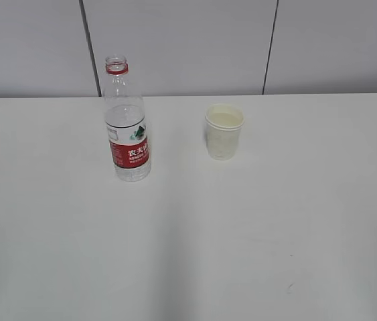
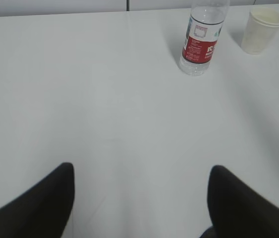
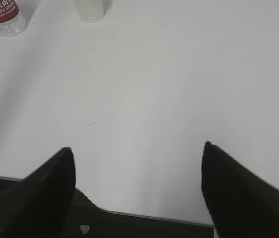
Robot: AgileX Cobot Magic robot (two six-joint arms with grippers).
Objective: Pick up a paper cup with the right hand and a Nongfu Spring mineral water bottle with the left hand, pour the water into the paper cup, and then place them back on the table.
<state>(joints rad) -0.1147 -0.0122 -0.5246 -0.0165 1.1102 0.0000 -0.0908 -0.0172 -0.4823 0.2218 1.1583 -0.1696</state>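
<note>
The Nongfu Spring bottle point(image 1: 127, 124) stands upright and uncapped on the white table point(image 1: 188, 241), left of centre, partly filled with water. It also shows in the left wrist view point(image 2: 201, 39) and in the right wrist view point(image 3: 3, 15). The paper cup point(image 1: 224, 131) stands upright to its right, seen too in the left wrist view point(image 2: 261, 29) and in the right wrist view point(image 3: 88, 10). My left gripper point(image 2: 141, 171) is open and empty, far back from the bottle. My right gripper point(image 3: 137, 151) is open and empty over the table's near edge. Neither arm shows in the exterior view.
A grey panelled wall point(image 1: 188, 47) runs behind the table. The table's near edge point(image 3: 144, 214) shows in the right wrist view with dark floor below it. Small dark scuffs point(image 3: 94, 123) mark the tabletop.
</note>
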